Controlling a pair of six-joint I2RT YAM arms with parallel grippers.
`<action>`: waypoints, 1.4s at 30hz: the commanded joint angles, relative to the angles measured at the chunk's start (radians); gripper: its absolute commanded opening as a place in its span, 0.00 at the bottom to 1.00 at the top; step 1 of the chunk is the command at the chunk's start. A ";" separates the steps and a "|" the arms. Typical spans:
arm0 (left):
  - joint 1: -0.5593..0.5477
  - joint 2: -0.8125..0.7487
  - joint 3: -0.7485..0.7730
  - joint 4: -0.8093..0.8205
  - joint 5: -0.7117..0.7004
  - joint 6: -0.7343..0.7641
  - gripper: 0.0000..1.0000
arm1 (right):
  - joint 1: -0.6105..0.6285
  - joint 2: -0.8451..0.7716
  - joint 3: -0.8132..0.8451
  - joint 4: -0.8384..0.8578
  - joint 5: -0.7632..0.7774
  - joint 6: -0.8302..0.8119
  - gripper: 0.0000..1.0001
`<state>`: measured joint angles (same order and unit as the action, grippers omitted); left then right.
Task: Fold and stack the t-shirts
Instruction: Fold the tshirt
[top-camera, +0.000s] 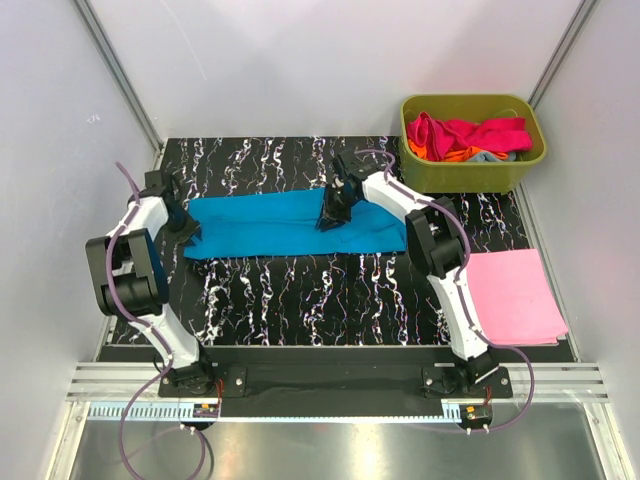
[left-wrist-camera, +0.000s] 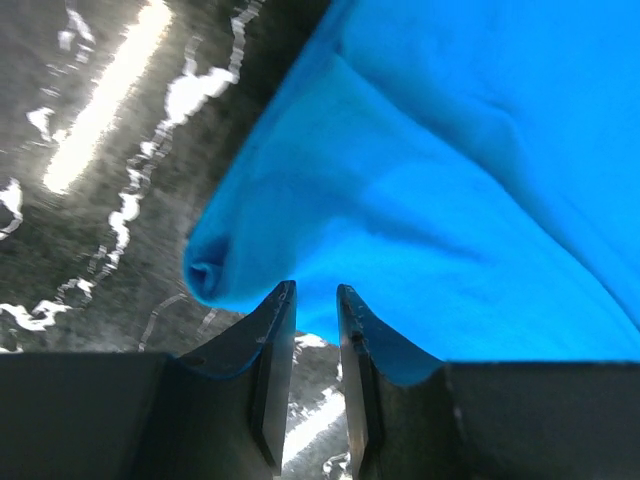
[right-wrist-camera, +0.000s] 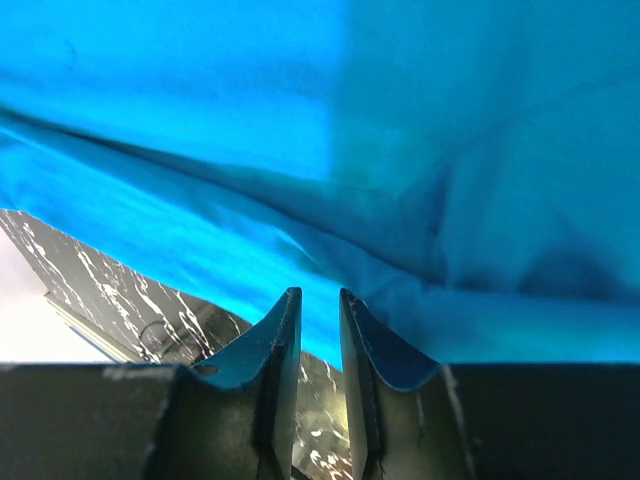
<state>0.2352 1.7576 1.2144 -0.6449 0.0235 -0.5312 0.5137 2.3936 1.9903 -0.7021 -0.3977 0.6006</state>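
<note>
Lying across the mid of the table (top-camera: 300, 300) in the top view, the cyan-blue shirt (top-camera: 270, 225) is folded into one long band running 9 o'c to 3 o'c. It sits a bit toward 12 from centre, flat on the black marble-pattern top. L gripper (top-camera: 186, 230) is at the band's 9 o'c end, touching it. R gripper (top-camera: 333, 210) is down on the band, halfway btwn its long edges, just right of its mid.

L wrist view: the fingers (left-wrist-camera: 272, 350) stand close w/ only a thin slit btwn them. The shirt's edge meets both tips, w/ a small curl of cloth at approx 10 o'c of them. Table shows thru the slit lower down. Can't tell if cloth is nipped or only touching.

R wrist view: fingers (right-wrist-camera: 372, 350) likewise near together w/ a thin slit. Creased blue cloth fills the upper part and its edge runs below the tips. Can't tell here either if it's pinched.

Pink shirt (top-camera: 512, 295) lies folded in a flat square at approx 4 o'c of the table, just beside the R arm (top-camera: 455, 290) and well apart from the blue band. At 1–2 o'c the olive-green tub (top-camera: 470, 175) stands at the far corner w/ a heap inside. The magenta shirt (top-camera: 480, 130) is on top, w/ the orange shirt (top-camera: 455, 154) and grey-blue shirt (top-camera: 490, 156) showing at its 6 o'c side.
</note>
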 joint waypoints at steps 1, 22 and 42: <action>0.029 0.023 -0.021 0.034 -0.020 0.020 0.27 | 0.020 0.035 0.079 0.006 -0.029 0.028 0.28; 0.090 0.022 0.010 -0.012 -0.096 0.053 0.27 | -0.007 0.191 0.337 -0.063 0.023 -0.018 0.30; -0.066 -0.017 0.059 0.114 0.167 -0.027 0.30 | -0.032 -0.284 -0.081 -0.166 0.253 -0.154 0.39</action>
<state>0.1749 1.7157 1.2713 -0.6266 0.0990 -0.5354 0.5053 2.2375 2.0426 -0.8505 -0.2668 0.5087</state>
